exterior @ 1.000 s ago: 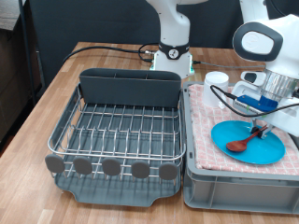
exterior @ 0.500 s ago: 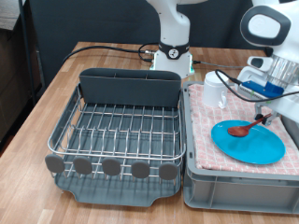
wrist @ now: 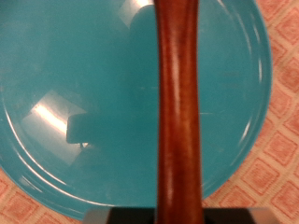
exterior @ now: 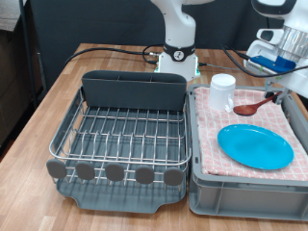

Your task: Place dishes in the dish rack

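Note:
My gripper (exterior: 282,93) is at the exterior view's right, shut on the handle of the dark-brown wooden spoon (exterior: 253,106). It holds the spoon in the air above the pink checked cloth (exterior: 206,125), bowl end towards the white cup (exterior: 222,91). The light-blue plate (exterior: 255,146) lies flat on the cloth below. In the wrist view the spoon handle (wrist: 177,112) runs down the middle with the plate (wrist: 84,103) beneath it. The silver wire dish rack (exterior: 120,135) with its grey utensil trough (exterior: 133,89) stands at the left, with nothing in it.
The grey bin (exterior: 241,190) under the cloth stands right beside the rack. The robot base (exterior: 178,56) and cables sit behind the rack and cup. Both stand on a wooden table (exterior: 58,96).
My gripper has risen and moved towards the exterior view's top right, lifting the spoon off the plate. The plate and cup have not moved.

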Available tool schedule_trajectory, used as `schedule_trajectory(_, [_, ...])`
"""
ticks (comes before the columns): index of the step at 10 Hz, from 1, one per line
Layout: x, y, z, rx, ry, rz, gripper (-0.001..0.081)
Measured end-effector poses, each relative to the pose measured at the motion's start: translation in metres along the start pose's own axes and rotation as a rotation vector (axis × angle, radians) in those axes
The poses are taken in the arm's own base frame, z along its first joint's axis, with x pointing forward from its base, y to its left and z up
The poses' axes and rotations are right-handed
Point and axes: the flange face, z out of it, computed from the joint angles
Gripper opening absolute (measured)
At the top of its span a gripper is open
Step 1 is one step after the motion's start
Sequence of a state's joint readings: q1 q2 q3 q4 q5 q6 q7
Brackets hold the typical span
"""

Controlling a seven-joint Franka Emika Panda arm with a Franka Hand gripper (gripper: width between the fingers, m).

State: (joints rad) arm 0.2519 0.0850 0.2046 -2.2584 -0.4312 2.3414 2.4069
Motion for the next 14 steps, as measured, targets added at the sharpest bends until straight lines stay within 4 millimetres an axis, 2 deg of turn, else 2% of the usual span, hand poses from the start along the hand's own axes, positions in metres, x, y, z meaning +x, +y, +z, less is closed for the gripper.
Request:
schedule_trajectory(2, [0.013, 0.006, -0.015, -0.026, 0.011, -0.019, 0.0095])
schedule_trajectory(5, [0.017, 0.007, -0.011, -0.03, 0.017, 0.026, 0.0095])
schedule_trajectory(8, [0.046, 0.025, -0.012, -0.056, 0.053, 0.116, 0.0095])
schedule_trajectory(12, [0.088, 0.05, -0.019, -0.103, 0.047, 0.335, 0.0095])
schedule_trajectory(13, [0.096, 0.057, -0.023, -0.115, 0.043, 0.393, 0.0095])
schedule_trajectory(14, [0.095, 0.057, -0.022, -0.111, 0.044, 0.374, 0.0095])
